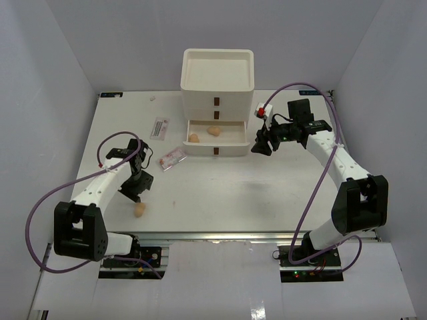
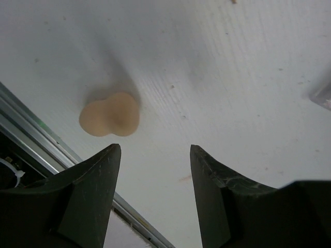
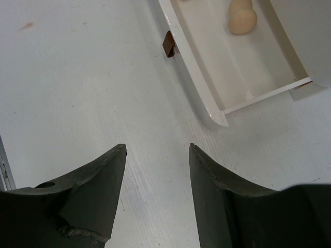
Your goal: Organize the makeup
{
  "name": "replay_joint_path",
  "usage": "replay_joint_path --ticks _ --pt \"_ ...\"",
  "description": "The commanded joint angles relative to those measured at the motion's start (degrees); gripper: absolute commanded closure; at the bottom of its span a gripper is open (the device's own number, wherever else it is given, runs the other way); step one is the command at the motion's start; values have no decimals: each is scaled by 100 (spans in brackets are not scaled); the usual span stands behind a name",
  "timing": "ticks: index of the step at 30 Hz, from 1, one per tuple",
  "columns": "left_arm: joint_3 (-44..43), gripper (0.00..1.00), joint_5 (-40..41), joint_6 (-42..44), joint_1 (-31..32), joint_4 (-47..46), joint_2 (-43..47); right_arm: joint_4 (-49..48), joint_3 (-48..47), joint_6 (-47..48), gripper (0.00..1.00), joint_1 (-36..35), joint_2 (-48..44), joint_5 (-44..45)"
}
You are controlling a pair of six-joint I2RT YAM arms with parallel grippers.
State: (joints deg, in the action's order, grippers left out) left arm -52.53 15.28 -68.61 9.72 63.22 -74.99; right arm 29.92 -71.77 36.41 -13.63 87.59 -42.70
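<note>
- A white drawer box [image 1: 218, 87] stands at the far middle of the table [image 1: 267, 193]. Its lowest drawer [image 1: 233, 150] is pulled out toward the arms, and the two drawers above it are shut.
- The first sponge [image 1: 194, 138], tan and egg-shaped, lies at the left end of the open drawer.
- The second sponge [image 1: 215, 131] lies near the middle of the same drawer, toward the back. The two do not touch.
- The third sponge [image 1: 140, 209] lies on the bare table well to the front and left of the box, near the table's front edge.
- A clear packet [image 1: 171, 159] with pink contents lies flat on the table, just off the open drawer's front left corner.
- A white sachet [image 1: 159, 127] lies flat on the table to the left of the box, apart from it and behind the packet.
- The left gripper [image 2: 155, 150] hangs over the table front-left of the box, close to the third sponge. Its jaws are apart with nothing between them. In the wrist view the sponge lies ahead of the left finger, off to the side of the gap and untouched.
- The right gripper [image 3: 158, 147] hovers just beside the box's front right corner, at the right end of the open drawer. Its jaws are spread and hold nothing.
- The right wrist view shows the drawer's front corner and its red-brown handle [image 3: 168, 44], with bare table under the gripper.
</note>
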Motion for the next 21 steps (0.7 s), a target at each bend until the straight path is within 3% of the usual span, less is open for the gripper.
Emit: replay_joint_path --ticks 1,14,16,19,21 --pt "37 33 489 -355 -45 358 -218 -118 5 -29 42 -48 -36 -90" --pt "626 49 278 -154 -265 -400 -715 -111 -26 -53 41 -46 -84 -4" --pt "674 62 258 -140 -271 -445 -675 -109 -30 -57 41 -43 -76 -2" --pt "607 92 199 -21 -278 -539 -527 -111 -22 -66 41 -43 -76 7" --pt "440 98 153 205 -278 -666 -427 -111 -22 -84 42 -50 -76 7"
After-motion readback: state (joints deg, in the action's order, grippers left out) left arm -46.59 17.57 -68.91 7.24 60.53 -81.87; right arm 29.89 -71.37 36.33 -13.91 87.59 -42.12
